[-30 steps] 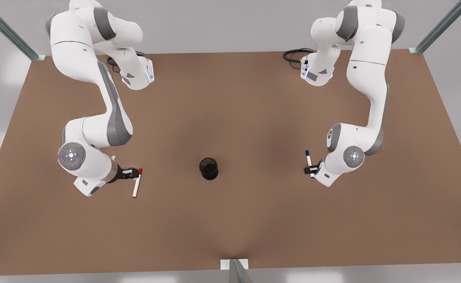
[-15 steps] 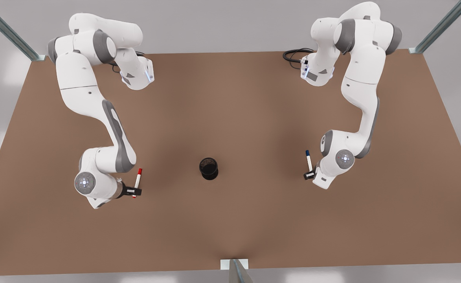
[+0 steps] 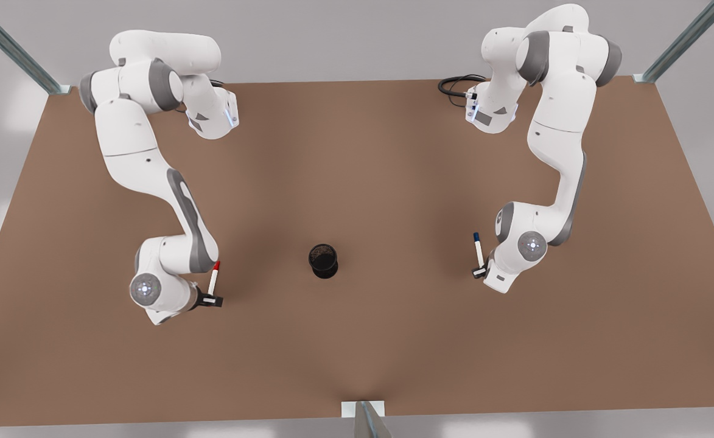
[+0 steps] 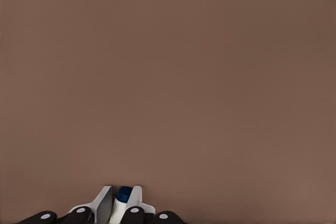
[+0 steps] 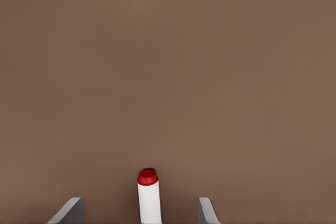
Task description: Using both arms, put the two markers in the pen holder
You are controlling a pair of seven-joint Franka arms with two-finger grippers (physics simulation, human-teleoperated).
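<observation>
Both arms have sunk toward the brown table (image 3: 357,152) over the last second, the one on the front view's left sliding from the red marker's cap to its rear end, the other settling at the blue marker's rear end. Largest of the task's things, the pen holder (image 3: 323,261) stands upright at the table's middle, with nothing seen in it. At its 9 o'clock, well apart, the red marker (image 3: 213,278) lies flat; the right gripper (image 3: 212,300) straddles its tail, and the right wrist view shows its fingers (image 5: 68,211) spread wide of the barrel (image 5: 149,198), so nothing is gripped yet. At the holder's 3 o'clock, farther off, the blue marker (image 3: 479,250) lies with its cap toward 12 o'clock; the left gripper (image 3: 479,272) sits at its tail, and the left wrist view shows the fingertips (image 4: 103,201) closed against the barrel (image 4: 119,206), so it looks grasped. Judging from this, blue is about ready to lift, while red awaits the pinch
</observation>
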